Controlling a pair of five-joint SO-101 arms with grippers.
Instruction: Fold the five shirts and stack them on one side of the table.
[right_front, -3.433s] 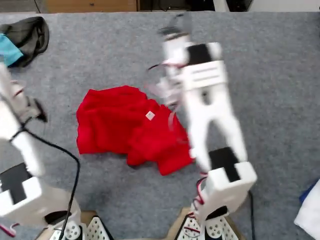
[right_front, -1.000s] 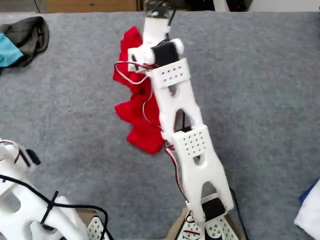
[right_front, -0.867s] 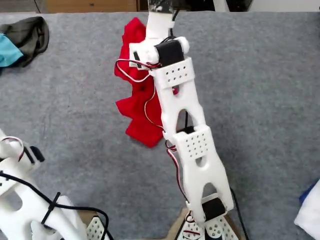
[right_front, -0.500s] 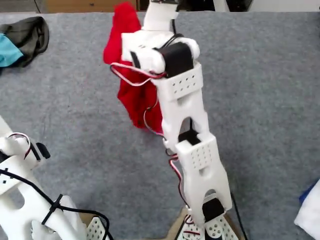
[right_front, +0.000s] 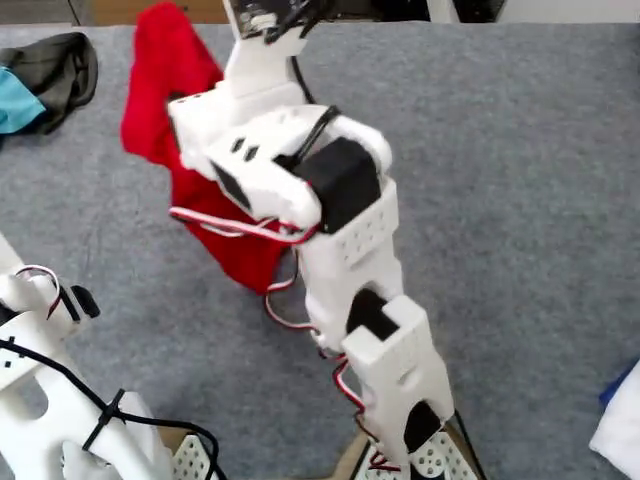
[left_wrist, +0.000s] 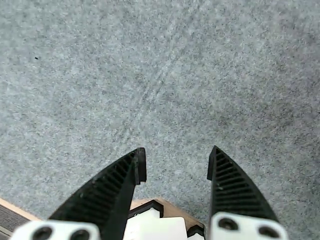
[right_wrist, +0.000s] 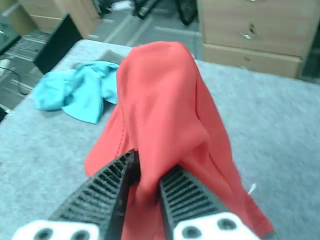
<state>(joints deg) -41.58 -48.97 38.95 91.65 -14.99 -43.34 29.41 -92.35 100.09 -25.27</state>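
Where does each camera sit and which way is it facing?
High view: fixed overhead, facing down at the table; right arm, left arm show.
Left wrist view: on left wrist, facing table; open left gripper shows.
Right wrist view: on right wrist, facing red shirt; right gripper clamps it.
Shared: high, right wrist views show the shirt.

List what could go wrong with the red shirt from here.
1. The right gripper pinches only a bunched fold of the red shirt, so it may slip out.
2. The shirt hangs crumpled near the far edge of the table. Set down there, it could land wadded or drape over the edge.
3. The left gripper is open over bare table, so nothing is placed to spread the cloth.
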